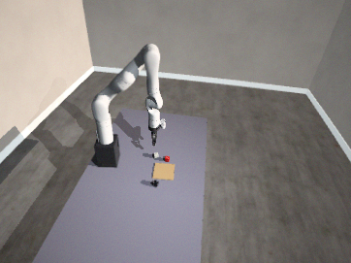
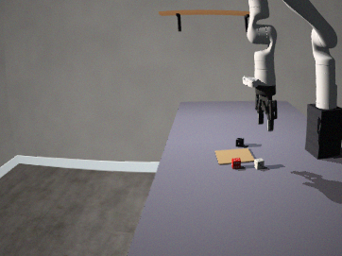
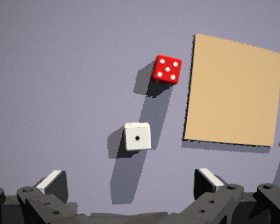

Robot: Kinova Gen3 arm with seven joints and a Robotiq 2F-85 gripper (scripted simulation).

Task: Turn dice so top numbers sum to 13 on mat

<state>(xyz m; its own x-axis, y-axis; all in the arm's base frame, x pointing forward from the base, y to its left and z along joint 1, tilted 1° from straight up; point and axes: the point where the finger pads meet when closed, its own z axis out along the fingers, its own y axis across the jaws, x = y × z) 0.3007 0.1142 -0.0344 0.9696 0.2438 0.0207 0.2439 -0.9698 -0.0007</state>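
Observation:
The white die (image 1: 155, 154) (image 2: 259, 163) (image 3: 137, 137) lies flat on the table off the mat, with one pip on top. The red die (image 1: 167, 158) (image 2: 236, 163) (image 3: 167, 69) lies flat on the table beside the mat, with five pips on top. The black die (image 1: 154, 182) (image 2: 240, 142) stands on the table off the mat's other side; its top number is too small to read. The tan mat (image 1: 164, 172) (image 2: 234, 156) (image 3: 232, 92) lies flat and bears no die. My gripper (image 1: 154, 144) (image 2: 265, 127) (image 3: 130, 185) is open and empty, high above the table near the white die.
The purple-grey table (image 1: 179, 214) (image 2: 203, 209) (image 3: 60, 75) carries the dice, the mat and the arm's black base (image 1: 107, 153) (image 2: 323, 131). A wooden shelf (image 2: 208, 12) hangs on the wall behind.

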